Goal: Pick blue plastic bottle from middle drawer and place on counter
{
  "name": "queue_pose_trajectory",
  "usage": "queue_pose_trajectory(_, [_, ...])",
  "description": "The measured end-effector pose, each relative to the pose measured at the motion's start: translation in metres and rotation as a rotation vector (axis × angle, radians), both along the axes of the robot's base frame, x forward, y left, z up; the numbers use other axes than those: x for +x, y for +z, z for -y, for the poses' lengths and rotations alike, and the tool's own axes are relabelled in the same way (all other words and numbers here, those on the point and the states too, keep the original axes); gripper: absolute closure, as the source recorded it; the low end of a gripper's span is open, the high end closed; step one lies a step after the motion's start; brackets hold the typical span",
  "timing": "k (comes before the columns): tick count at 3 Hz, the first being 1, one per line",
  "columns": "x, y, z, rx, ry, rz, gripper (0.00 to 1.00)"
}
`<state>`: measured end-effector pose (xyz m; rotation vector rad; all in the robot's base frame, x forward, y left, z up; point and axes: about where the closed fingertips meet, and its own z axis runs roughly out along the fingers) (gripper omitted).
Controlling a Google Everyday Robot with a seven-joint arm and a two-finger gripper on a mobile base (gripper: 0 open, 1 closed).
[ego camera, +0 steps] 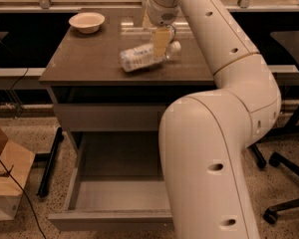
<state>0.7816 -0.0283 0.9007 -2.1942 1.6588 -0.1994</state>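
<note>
My gripper (pixel 161 44) is over the right-centre of the counter (pixel 84 63), pointing down, wrist above it near the back edge. It's open over the blue plastic bottle (pixel 137 58) at the neck end, with one pad crossing in front just short of the white cap. The bottle is on its side, label end to the left and slightly lower, right at the countertop; can't tell if it's resting on it or a hair above.

The middle drawer (pixel 114 198) hangs pulled out below, tray bare, so the pick is done and I'm in the place step. The white bowl (pixel 86 21) sits at the back left corner, well apart and not in the way.

Next, I'd say: lift straight up. The risk is the round bottle rolling now it's freed; it's well in from the edges, so there's margin.
</note>
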Motion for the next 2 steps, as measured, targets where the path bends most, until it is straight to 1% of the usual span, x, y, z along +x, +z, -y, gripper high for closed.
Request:
queue_pose_trajectory(1, [0.0107, -0.0244, -0.0128, 0.092, 0.024, -0.023, 0.00])
queue_pose_trajectory(2, [0.0154, -0.0269, -0.0175, 0.100, 0.026, -0.013, 0.00])
